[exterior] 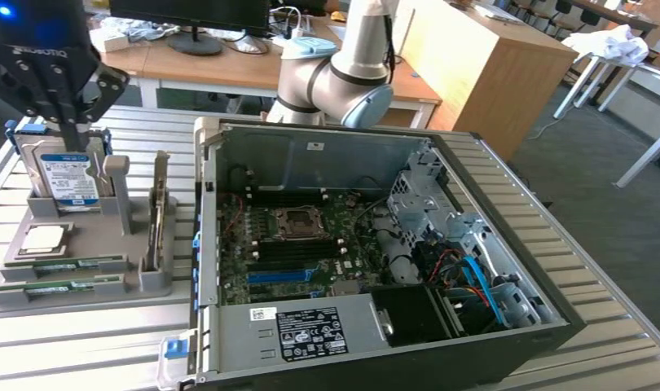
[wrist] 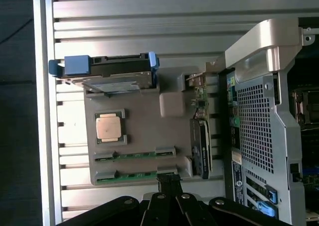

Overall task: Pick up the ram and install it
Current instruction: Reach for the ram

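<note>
The gripper [exterior: 78,130] hung high over the grey tray [exterior: 145,287], jaws pressed together and holding nothing. In the wrist view its fingertips [wrist: 169,180] lined up near one end of the tray. So this was the opening step, I'd say: the approach to the pick, with nothing lifted yet.

And the ram [exterior: 67,264]? It sat in its tray slot on edge, green strip up, with a second stick [exterior: 59,287] in the slot just beside it. The wrist view had the pair too, ram [wrist: 134,155] and second stick [wrist: 132,176], next to the square processor [wrist: 110,126]. The drive [exterior: 69,175] stood upright at the tray's far end, right under the gripper as the exterior view showed it.

The case [exterior: 308,151] lay open at the exterior view's right, its board [exterior: 297,244] exposed.

What the pick called for, in my judgement: jaws parted first, then a straight drop astride that thin edge, clear of the neighbouring stick and the tray wall. Tight fit, little margin.
</note>
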{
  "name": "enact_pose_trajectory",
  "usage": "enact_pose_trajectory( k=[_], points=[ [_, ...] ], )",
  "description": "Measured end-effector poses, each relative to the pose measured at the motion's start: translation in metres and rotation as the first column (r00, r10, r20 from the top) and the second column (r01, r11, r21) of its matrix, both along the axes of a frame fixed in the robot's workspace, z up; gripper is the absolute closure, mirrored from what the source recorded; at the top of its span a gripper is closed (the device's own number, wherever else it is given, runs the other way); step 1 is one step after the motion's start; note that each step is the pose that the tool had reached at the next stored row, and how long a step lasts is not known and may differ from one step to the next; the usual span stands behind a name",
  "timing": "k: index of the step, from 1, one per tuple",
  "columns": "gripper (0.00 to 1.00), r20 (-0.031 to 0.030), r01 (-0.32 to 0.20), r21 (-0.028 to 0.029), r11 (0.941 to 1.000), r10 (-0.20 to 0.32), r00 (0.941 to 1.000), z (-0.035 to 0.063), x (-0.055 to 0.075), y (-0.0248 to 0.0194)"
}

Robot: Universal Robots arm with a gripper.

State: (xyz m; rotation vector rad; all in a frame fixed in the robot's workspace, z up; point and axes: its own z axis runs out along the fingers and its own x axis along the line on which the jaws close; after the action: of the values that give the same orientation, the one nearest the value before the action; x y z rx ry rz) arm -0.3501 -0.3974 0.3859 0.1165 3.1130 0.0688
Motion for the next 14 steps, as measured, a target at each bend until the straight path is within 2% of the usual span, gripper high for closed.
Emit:
enact_pose_trajectory(
  k=[5, 14],
  points=[
    [0.9, 0.0, 0.0, 0.0, 1.0, 0.0, 1.0, -0.0002, -0.0063, 0.0],
    [0.9, 0.0, 0.0, 0.0, 1.0, 0.0, 1.0, -0.0002, -0.0065, 0.0]
  ],
)
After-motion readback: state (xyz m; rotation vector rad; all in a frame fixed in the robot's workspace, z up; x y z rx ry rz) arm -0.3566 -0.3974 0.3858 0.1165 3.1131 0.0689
